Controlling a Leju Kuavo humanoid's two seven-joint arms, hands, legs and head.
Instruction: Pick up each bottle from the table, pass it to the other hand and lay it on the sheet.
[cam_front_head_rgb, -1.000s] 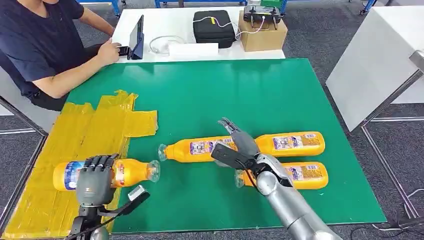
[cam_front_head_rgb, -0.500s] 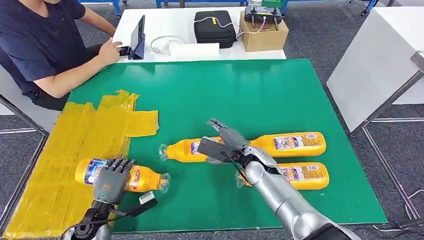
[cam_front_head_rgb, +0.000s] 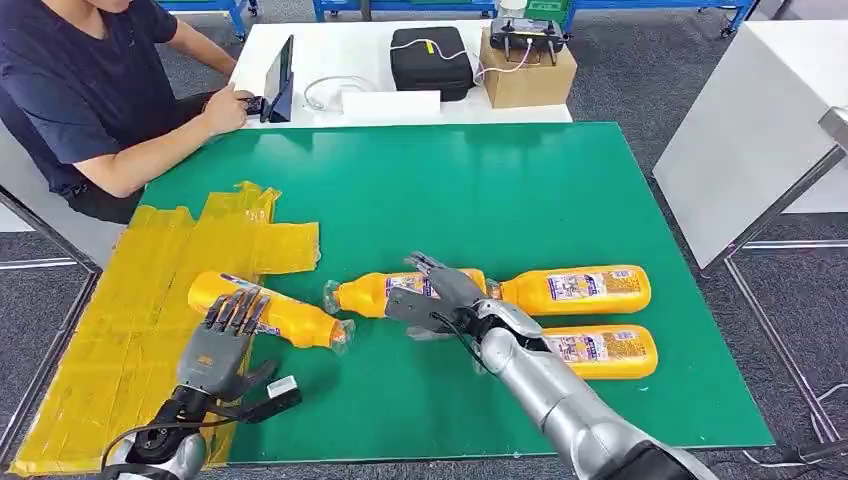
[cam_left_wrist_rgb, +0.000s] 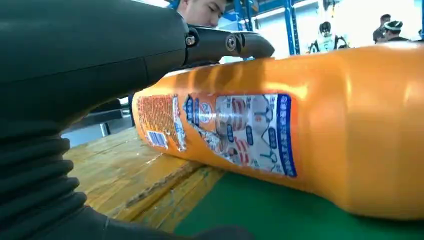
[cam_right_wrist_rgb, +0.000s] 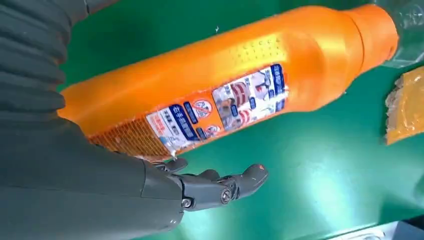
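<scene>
From the head view, the right hand (cam_front_head_rgb: 440, 295) hovers with fingers spread over the middle orange bottle (cam_front_head_rgb: 400, 294) lying on the green counter (cam_front_head_rgb: 480, 190), while the left hand (cam_front_head_rgb: 222, 340), fingers splayed and holding nothing, reaches over a bottle (cam_front_head_rgb: 268, 312) lying half across the yellow sheet (cam_front_head_rgb: 160, 270). In the left wrist view that bottle (cam_left_wrist_rgb: 280, 135) lies just past the thumb, glossy, round and likely to roll. In the right wrist view the bottle (cam_right_wrist_rgb: 220, 95) lies beside the open fingers (cam_right_wrist_rgb: 250, 177); its smooth, stiff plastic looks slippery, so the labelled mid-body seems the surest hold.
</scene>
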